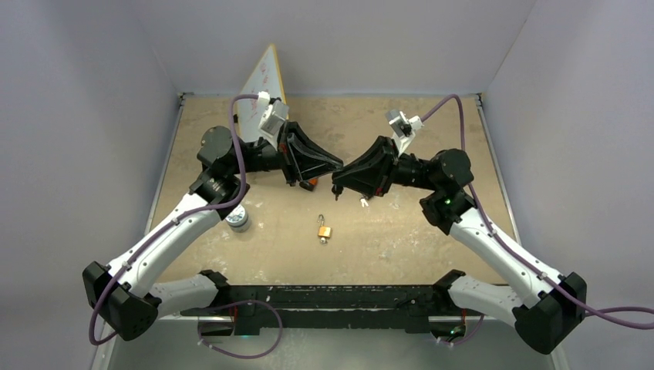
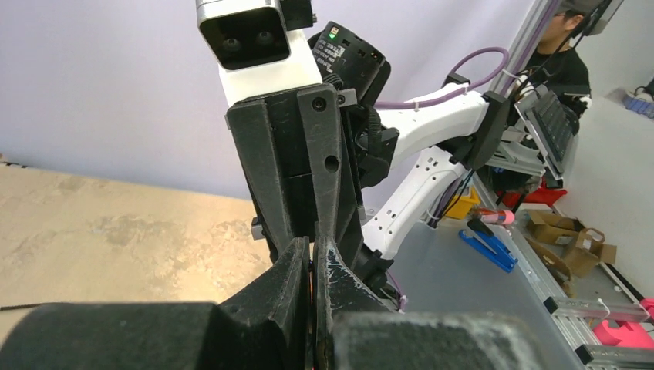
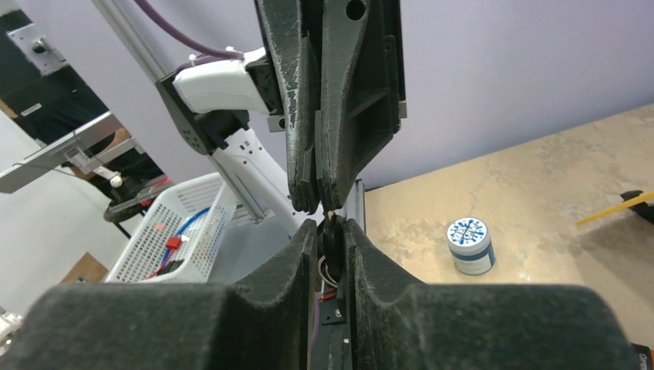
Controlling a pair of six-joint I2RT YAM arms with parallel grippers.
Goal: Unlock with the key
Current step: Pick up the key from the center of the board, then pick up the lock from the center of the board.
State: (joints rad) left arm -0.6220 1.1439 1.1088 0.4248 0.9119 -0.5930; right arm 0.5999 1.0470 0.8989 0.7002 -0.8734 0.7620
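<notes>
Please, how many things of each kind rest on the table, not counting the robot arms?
Padlock: 1
Round tin with a blue and white lid: 1
White board leaning at the back: 1
Orange and black object: 1
Small bunch of keys: 1
Total: 5

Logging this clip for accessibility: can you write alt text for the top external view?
Two robot arms reach inward so the left gripper and right gripper meet tip to tip above the table. A small brass padlock lies untouched on the table, nearer the arm bases, with a small jar to its left.
</notes>
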